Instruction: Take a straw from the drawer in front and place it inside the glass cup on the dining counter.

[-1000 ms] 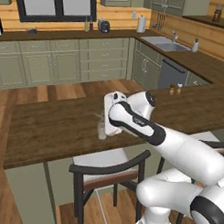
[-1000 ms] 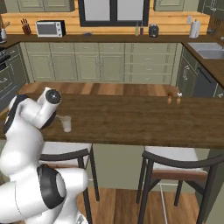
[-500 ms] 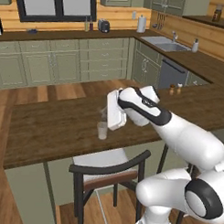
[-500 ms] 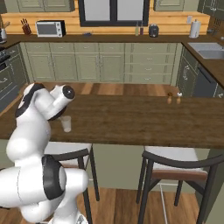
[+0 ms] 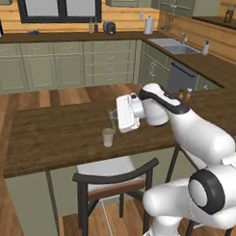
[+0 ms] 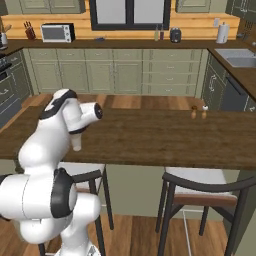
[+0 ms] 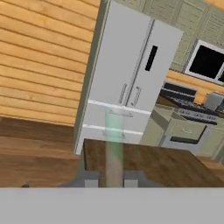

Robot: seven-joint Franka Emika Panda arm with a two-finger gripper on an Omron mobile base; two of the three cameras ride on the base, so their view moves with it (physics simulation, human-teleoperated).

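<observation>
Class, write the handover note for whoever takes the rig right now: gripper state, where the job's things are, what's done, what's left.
Gripper: shut on the straw, which sticks out ahead of the fingers.
Cup: upright on the dining counter, just below and beside the gripper; no straw in it.
Done: straw fetched and brought to the counter.
Left: line the straw up over the cup, lower it in, release.

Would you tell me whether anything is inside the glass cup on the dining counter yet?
The glass cup looks empty on the dining counter. The straw is clamped in the gripper, beside and above the cup. The cup's bottom is too small to check.
</observation>
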